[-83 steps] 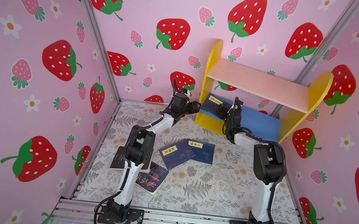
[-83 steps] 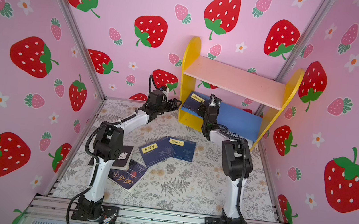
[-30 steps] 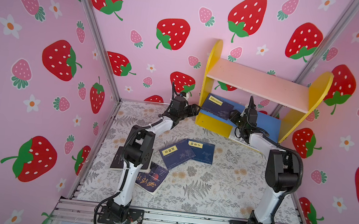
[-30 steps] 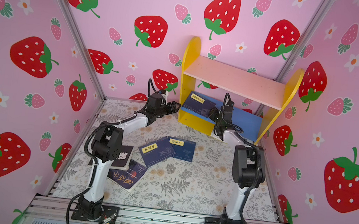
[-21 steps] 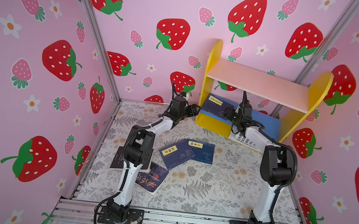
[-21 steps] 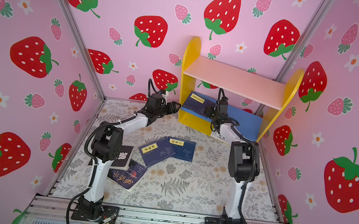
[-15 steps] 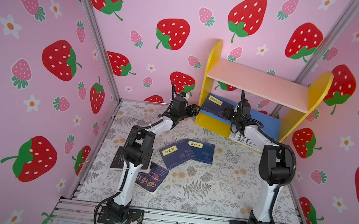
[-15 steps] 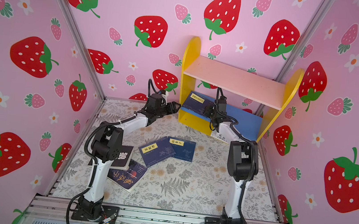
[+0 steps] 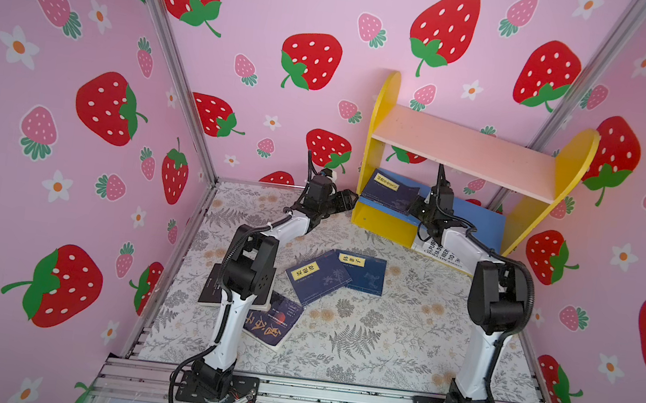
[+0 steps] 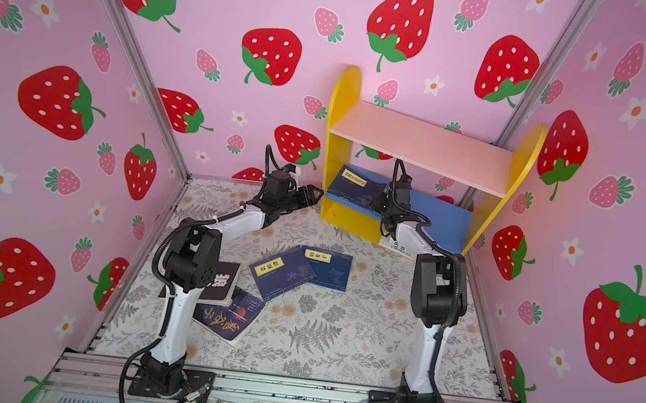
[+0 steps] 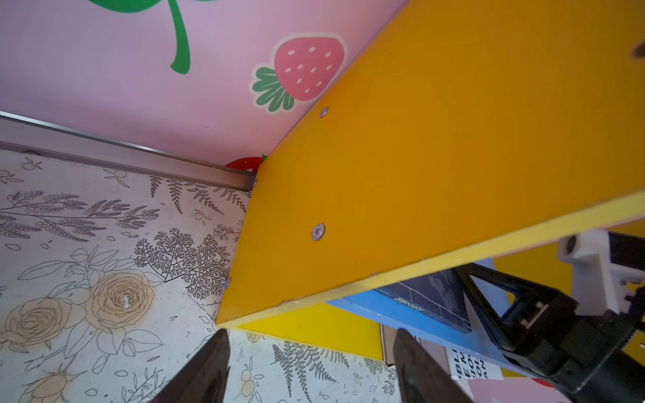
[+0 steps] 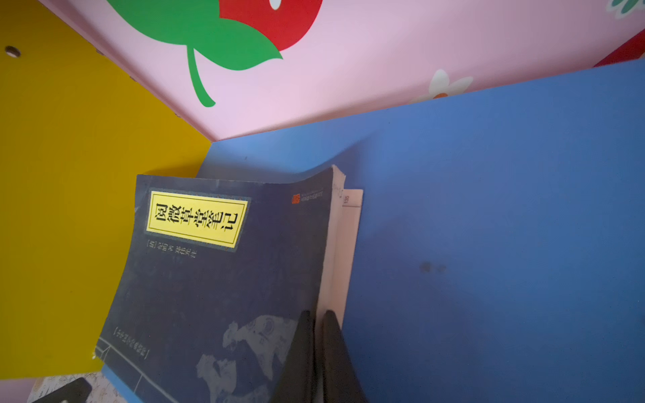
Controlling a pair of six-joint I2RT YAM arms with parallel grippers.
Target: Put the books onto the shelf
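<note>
Two right gripper (image 12: pixel 316 335) jaws meet at the navy yellow-labelled book (image 12: pixel 216 296), seen in its wrist view; left gripper (image 9: pixel 348 201) gapes nine o'clock of the yellow-sided wooden shelf (image 9: pixel 381 105).

I have the shelf (image 9: pixel 465 153) at the back right, against the rear wall. One book (image 9: pixel 391 192) lies on its lower board (image 9: pixel 473 225), at the left end, touching the left panel (image 9: pixel 377 134). My right gripper (image 9: pixel 415 207) is at that book's right edge. My left gripper (image 9: pixel 348 199) is just outside the left panel. The middle books (image 9: pixel 314 279) overlap on the floor before the shelf, the left books (image 9: pixel 272 324) lie under my left arm, and a floor book (image 9: pixel 436 252) lies at the shelf's foot.
</note>
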